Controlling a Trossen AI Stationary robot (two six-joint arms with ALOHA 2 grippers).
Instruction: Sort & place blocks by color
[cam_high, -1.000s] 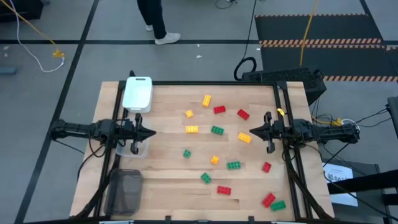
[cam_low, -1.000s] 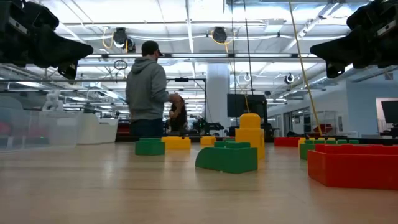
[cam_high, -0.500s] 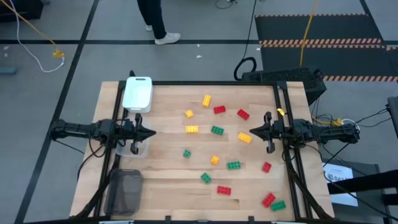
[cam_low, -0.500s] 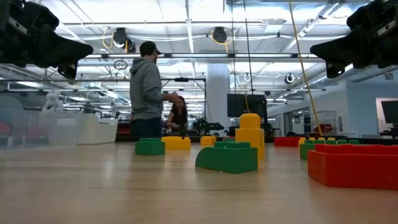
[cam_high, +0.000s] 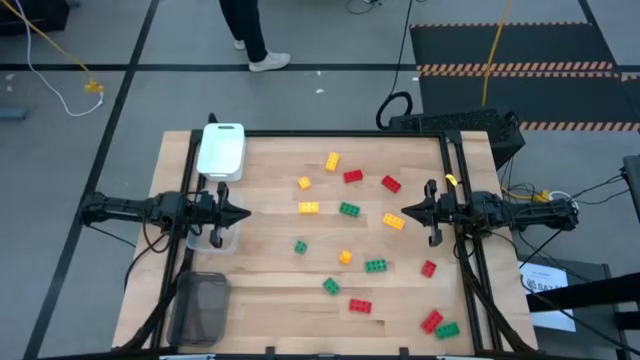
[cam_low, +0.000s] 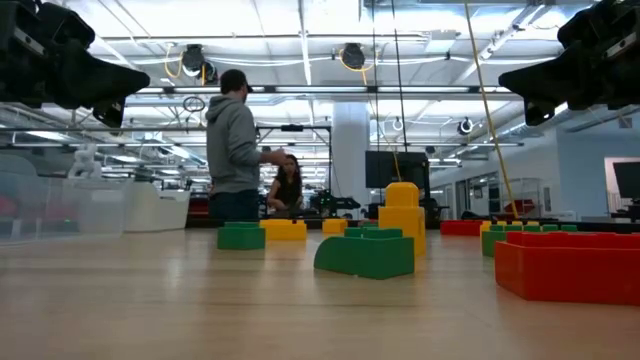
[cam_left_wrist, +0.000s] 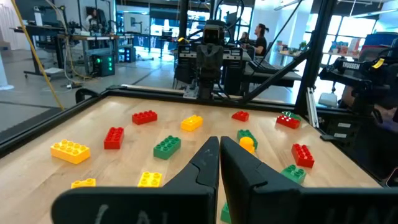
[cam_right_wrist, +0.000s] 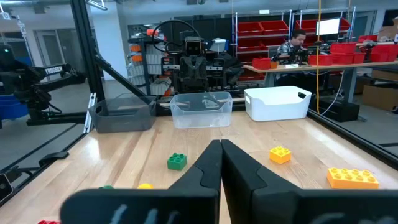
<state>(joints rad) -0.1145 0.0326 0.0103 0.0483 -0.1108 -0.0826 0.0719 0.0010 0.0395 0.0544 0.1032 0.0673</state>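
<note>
While both arms hover above the table's side edges, the blocks lie loose across the wooden table (cam_high: 270, 290) between them. Nearest the front edge sit a red block (cam_high: 360, 306), a red one (cam_high: 431, 321) touching a green one (cam_high: 447, 329), and another green (cam_high: 330, 286). Farther in come a green pair-wide block (cam_high: 376, 265), a small red (cam_high: 428, 268), a small yellow (cam_high: 345, 257) and a small green (cam_high: 300, 246). Around mid-table lie a long yellow block (cam_high: 309, 208), a green (cam_high: 349, 209) and a yellow one (cam_high: 393, 221); beyond those, a small yellow (cam_high: 304, 183), two reds (cam_high: 353, 176) (cam_high: 390, 183) and a yellow block (cam_high: 332, 161) nearest the far edge.

Left gripper (cam_high: 246, 213) hangs over the left side, fingers pressed together on nothing; right gripper (cam_high: 404, 212) mirrors it on the right, likewise closed and empty. Nothing lies directly between either gripper and the blocks.

Three trays line the left edge: a dark tray (cam_high: 200, 308) at the front, a clear tray (cam_high: 212, 240) under the left arm, a white tray (cam_high: 222, 151) at the far corner. None holds a block.

Off the table, a person (cam_low: 236, 150) stands in the room; cables and a hazard-striped mat (cam_high: 515, 68) lie on the floor. In the left wrist view, white lettering reading "TROSSEN" (cam_left_wrist: 352, 63) shows on a separate arm off the table.
</note>
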